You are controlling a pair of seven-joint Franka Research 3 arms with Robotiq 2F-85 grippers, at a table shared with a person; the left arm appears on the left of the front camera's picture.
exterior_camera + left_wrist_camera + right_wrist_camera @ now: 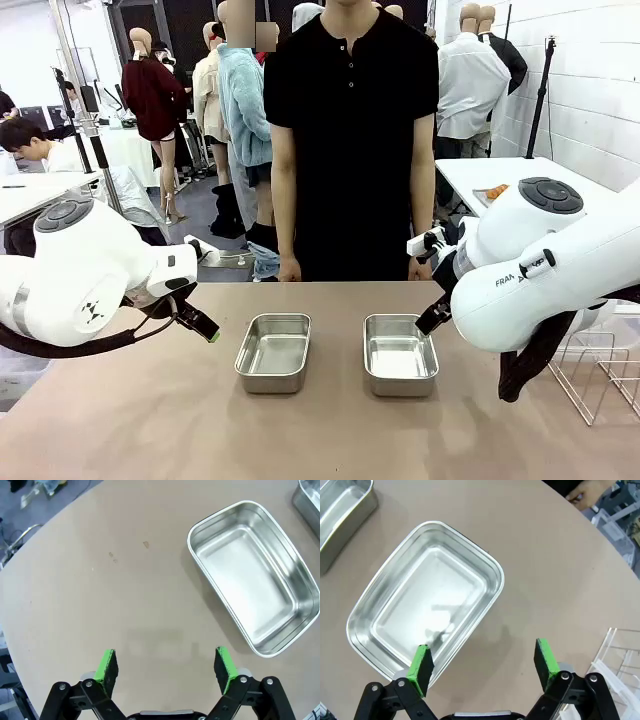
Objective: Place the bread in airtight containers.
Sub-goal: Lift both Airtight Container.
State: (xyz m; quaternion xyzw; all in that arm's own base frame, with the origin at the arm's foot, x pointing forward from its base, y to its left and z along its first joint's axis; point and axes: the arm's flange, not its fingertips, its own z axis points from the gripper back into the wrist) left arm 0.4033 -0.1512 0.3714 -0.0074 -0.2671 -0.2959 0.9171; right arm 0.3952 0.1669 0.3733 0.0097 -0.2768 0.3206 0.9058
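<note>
- While the two stainless steel pans sit empty side by side at mid-table, the left pan (272,355) and the right pan (400,358) just apart, no bread lies in either and neither wears a lid. I judge the task to be at its very start.
- The left gripper (167,660) hangs with its jaws spread wide and nothing between them, over bare table (150,420) just beside the left pan.
- The right gripper (484,662) is likewise released and empty. One green pad lies over the right pan's near rim and the other over bare tabletop, with a wire rack (620,650) off to one side.
- The person (350,150) stands at the far edge, hands low and empty as far as can be told.
- To do this step well, I would take each piece of bread across its narrow middle with a light squeeze to spare the crust. I would line it up with the pan's long side, lower it close to the floor before letting go, and keep it below the rim so a lid can seal.
</note>
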